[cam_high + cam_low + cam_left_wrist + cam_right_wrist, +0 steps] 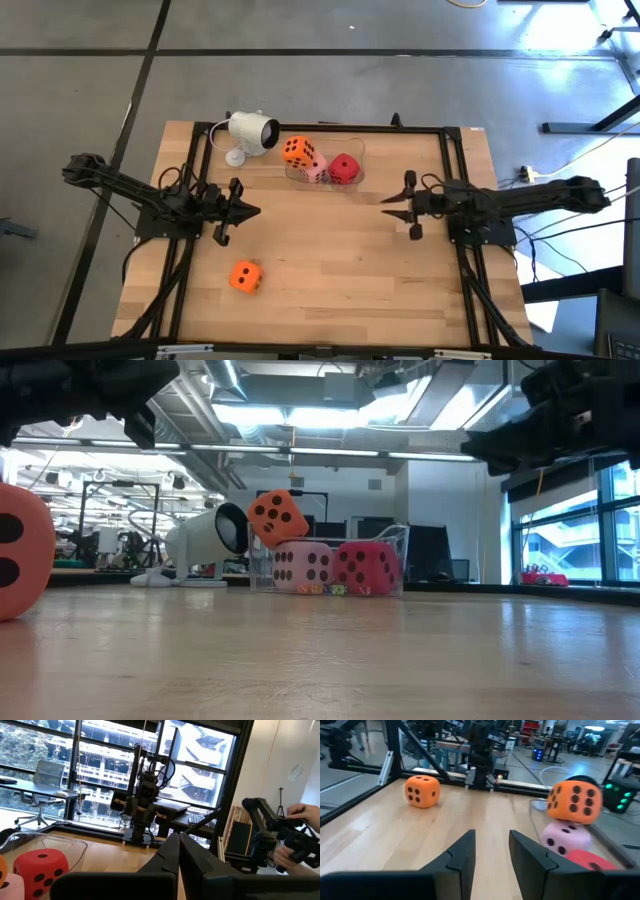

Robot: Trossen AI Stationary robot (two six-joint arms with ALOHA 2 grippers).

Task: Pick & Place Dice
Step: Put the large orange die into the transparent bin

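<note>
A pale wooden tabletop [350,260] framed by black metal rails stands on a grey concrete floor [80,90] crossed by dark seam lines. Beyond the table, an open workshop stretches back under a ceiling of exposed silver ducts and bright strip lights [300,410]. Tall dark-framed windows [100,755] look onto a neighbouring glass building and trees. A grey mesh office chair [42,780] sits at a desk beside the windows. A white wall [295,765] rises at one side, and daylight glares across the far floor
</note>
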